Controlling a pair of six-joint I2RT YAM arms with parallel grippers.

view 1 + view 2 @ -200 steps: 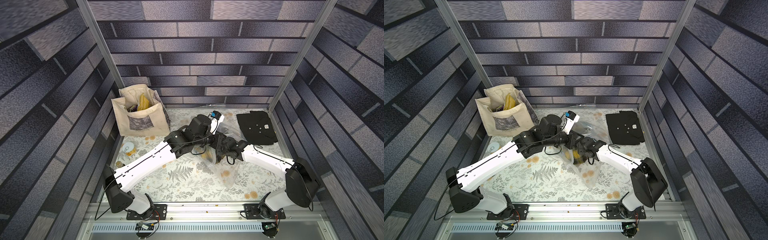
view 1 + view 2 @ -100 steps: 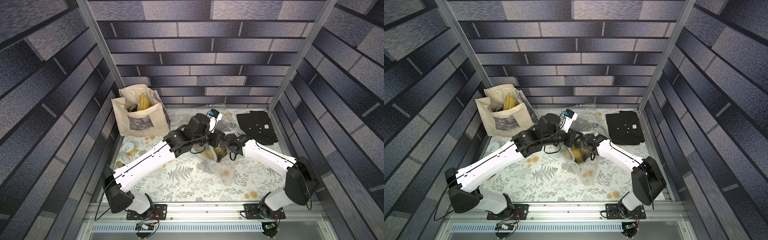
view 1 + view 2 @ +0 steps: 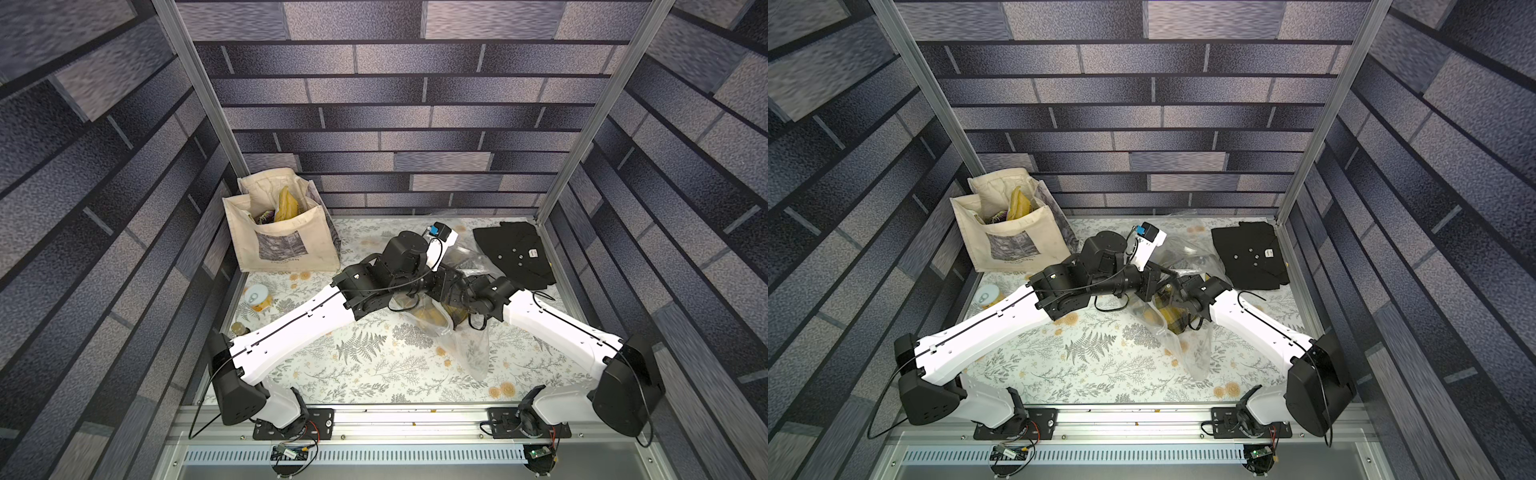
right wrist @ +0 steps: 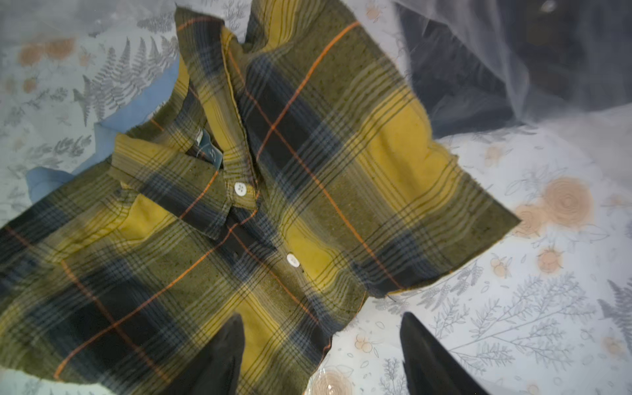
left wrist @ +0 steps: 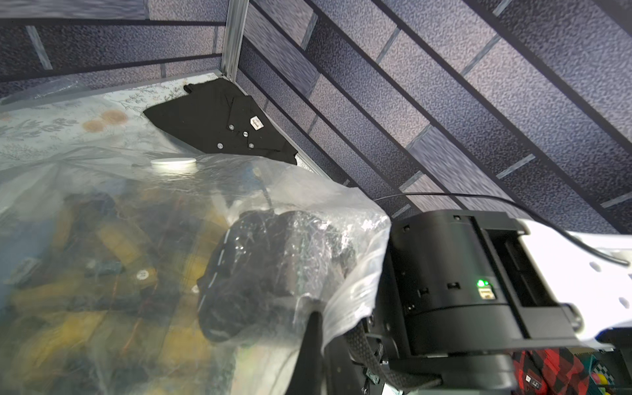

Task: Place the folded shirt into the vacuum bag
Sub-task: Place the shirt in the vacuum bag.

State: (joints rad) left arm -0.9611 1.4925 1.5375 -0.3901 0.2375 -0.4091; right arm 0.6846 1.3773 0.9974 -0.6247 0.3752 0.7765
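Drawing back in clear crinkly vacuum bag (image 3: pixel 469 355) with right gripper (image 4: pixel 321 318) agape, seemingly releasing yellow plaid folded shirt (image 4: pixel 273 205), with left gripper (image 5: pixel 313 318) pinching rim.

my arms meet mid-table over the clear vacuum bag (image 3: pixel 473 353); the yellow plaid shirt (image 3: pixel 430 318) shows through its plastic. a black shirt (image 3: pixel 515 257) lies far right, a canvas tote (image 3: pixel 286 245) far left.

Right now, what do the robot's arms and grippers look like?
The left arm and right arm have white shells, black joint housings and thin black cables. A small blue part sits on the left wrist. The right gripper has dark, tapered fingers.
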